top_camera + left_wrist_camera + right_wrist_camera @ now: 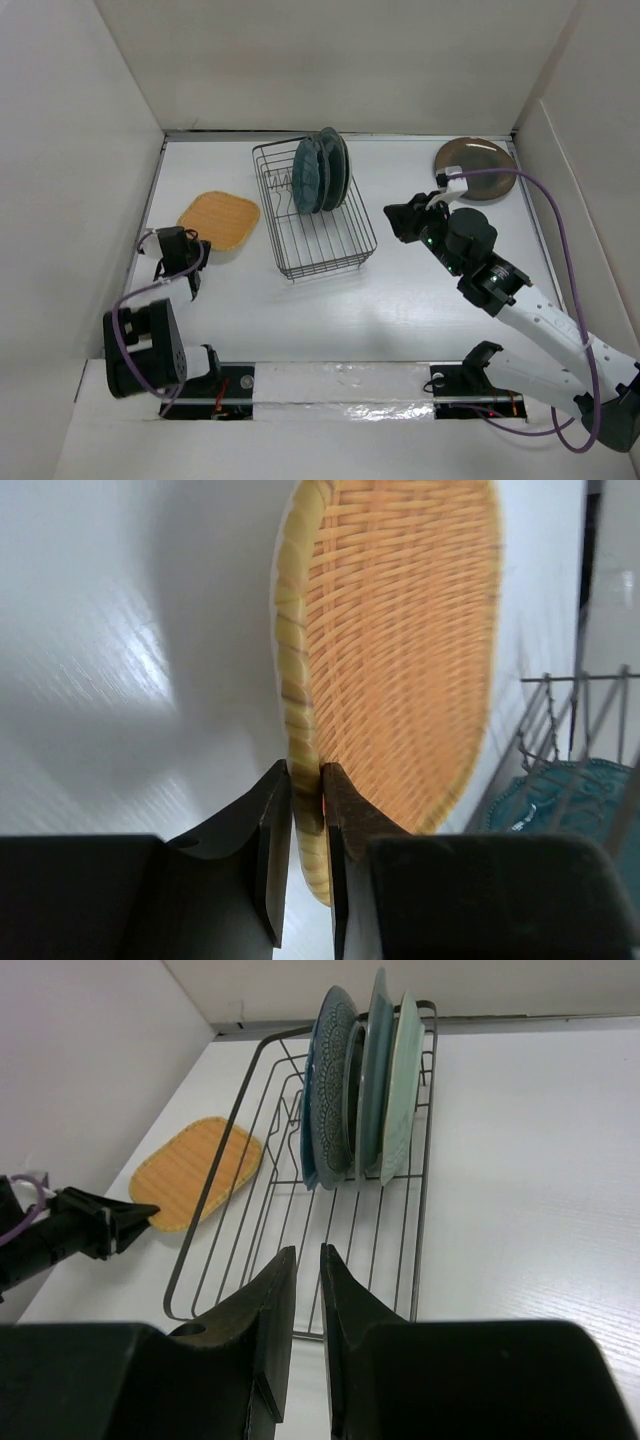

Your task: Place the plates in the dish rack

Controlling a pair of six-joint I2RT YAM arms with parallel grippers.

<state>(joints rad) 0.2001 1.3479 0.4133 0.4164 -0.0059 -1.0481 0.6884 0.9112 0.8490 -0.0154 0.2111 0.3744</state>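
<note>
1. The white table (420,300) carries everything, with pale walls on 3 sides.
2. The black wire dish rack (320,240) sits at the table's middle, toward the back. Its near half is bare wire.
3. 4 plates, as far as the rims can be counted, stand on edge between the prongs in the rack's far half, close together.
   - The dark teal plate (328,1070), with a relief pattern, is at the left of the row.
   - A dark rim shows to the right of it, its colour unclear.
   - The grey-blue plate (377,1050) follows, then the pale mint green plate (402,1080) farthest right.
4. The glossy brown plate (478,168) lies flat at the far right of the table, well apart from the rack, with the right arm's purple cable crossing in front of it.
5. The orange rounded-square plate (220,218), with a woven texture, sits left of the rack and apart from it. Whether it is fully flat on the table cannot be told.
6. The left gripper (306,780) is clamped on the orange plate's near rim, 1 finger on each face.
7. The right gripper (308,1260) hangs above the table right of the rack, pointing at it. Its fingers are drawn almost together with only a slim gap, and it holds nothing.
</note>
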